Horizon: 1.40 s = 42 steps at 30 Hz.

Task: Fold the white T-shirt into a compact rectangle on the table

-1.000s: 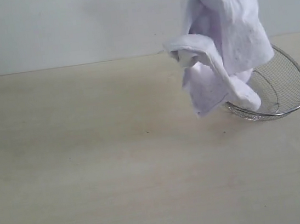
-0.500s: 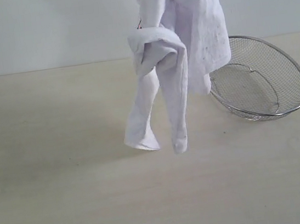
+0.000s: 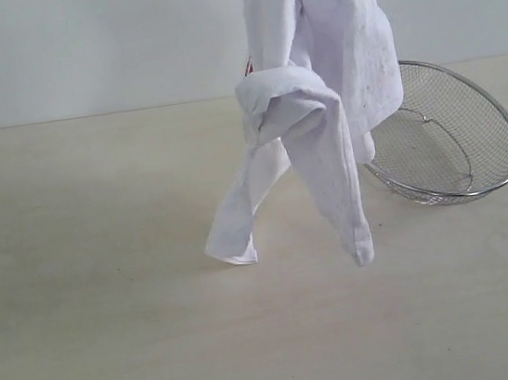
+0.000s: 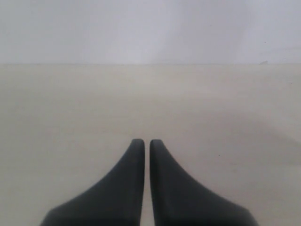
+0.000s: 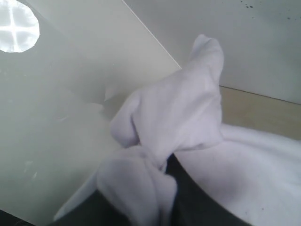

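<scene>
Fingers [image 4: 134, 162] of left gripper [image 4: 146, 141] pressed together, holding nothing, above table [image 4: 70, 103], right gripper [image 5: 160, 188] pinching bunched white T-shirt [image 3: 340, 57], hanging upper centre, wire basket [image 3: 463, 139] at right.

Close in on the left gripper [image 4: 146, 142]: two matte charcoal fingers [image 4: 124, 188], smooth and plain, each broad at the base and sweeping in a curve to a slim rounded tip, inner faces dead straight. Over on the right gripper [image 5: 173, 179], just a dark wedge of the same smooth black finish shows, the rest covered
</scene>
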Motion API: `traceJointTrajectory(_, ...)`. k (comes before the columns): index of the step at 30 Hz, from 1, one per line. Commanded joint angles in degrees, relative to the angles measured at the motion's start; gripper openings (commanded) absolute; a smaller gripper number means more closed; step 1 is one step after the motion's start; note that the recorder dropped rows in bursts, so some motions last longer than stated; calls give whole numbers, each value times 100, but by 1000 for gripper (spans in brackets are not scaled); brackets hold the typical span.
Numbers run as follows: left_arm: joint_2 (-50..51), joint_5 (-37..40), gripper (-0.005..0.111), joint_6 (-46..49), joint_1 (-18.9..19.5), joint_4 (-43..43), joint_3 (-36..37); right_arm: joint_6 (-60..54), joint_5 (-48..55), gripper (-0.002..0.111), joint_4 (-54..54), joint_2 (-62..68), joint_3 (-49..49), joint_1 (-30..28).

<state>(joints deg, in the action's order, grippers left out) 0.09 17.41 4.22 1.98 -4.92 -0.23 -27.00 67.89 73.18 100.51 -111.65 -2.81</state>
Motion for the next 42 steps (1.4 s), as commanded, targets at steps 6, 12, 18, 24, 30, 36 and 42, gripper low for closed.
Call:
traceJointTrajectory(6,-9,-88,5,30,-35,9,23,-42,63,0,224,-82,-36,16)
traceJointTrajectory(12,-9,-126,5,626,-35,364,23,-65,138,0,224,-82,-36,16)
traceJointTrajectory(18,-9,-1073,5,1237,-45,331,23,-55,82,0,202,-82,-36,16)
traceJointTrajectory(24,-9,-2874,5,-265,-45,-1747,23,-80,82,0,193,-82,-36,16)
traceJointTrajectory(30,-9,-3580,5,-4825,-45,-2242,-14,-248,-38,0,193,-82,-36,16)
traceJointTrajectory(36,1785,-3236,5,-3978,-45,-1186,-1518,-325,-78,0,193,-82,-36,5)
traceJointTrajectory(42,6110,-777,5,-3268,-45,-162,-5245,-403,21,0,95,-82,-36,5)
